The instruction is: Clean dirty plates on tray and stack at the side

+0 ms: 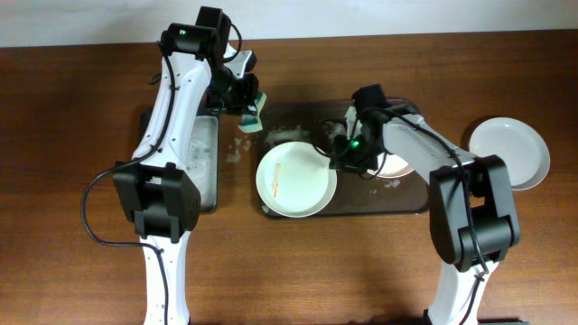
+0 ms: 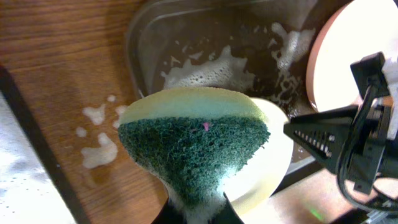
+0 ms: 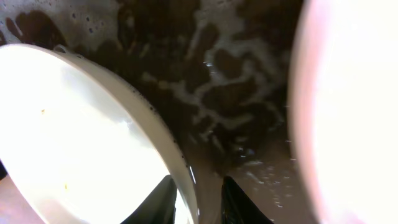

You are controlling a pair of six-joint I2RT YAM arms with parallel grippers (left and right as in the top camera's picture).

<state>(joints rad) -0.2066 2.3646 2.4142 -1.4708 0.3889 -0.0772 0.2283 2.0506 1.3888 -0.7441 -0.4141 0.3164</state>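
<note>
The dark brown tray (image 1: 361, 203) (image 3: 211, 93) (image 2: 186, 37) is wet with foam. A white plate (image 1: 295, 178) (image 3: 74, 137) (image 2: 273, 162) with a thin orange smear lies at the tray's left. A second plate (image 1: 399, 166) (image 3: 354, 106) (image 2: 329, 62) lies partly under the right arm. The third plate (image 1: 510, 152) rests on the table to the right of the tray. My right gripper (image 1: 343, 155) (image 3: 196, 186) is open, straddling the smeared plate's right rim. My left gripper (image 1: 248, 107) (image 2: 198, 214) is shut on a green-and-yellow sponge (image 1: 256, 116) (image 2: 196, 146), held above the tray's far left corner.
A narrow black tray (image 1: 203, 162) with foam stands left of the brown tray, beneath the left arm. Foam blobs (image 2: 99, 149) dot the wood between the two trays. The right arm (image 1: 424, 144) reaches across the brown tray's right half.
</note>
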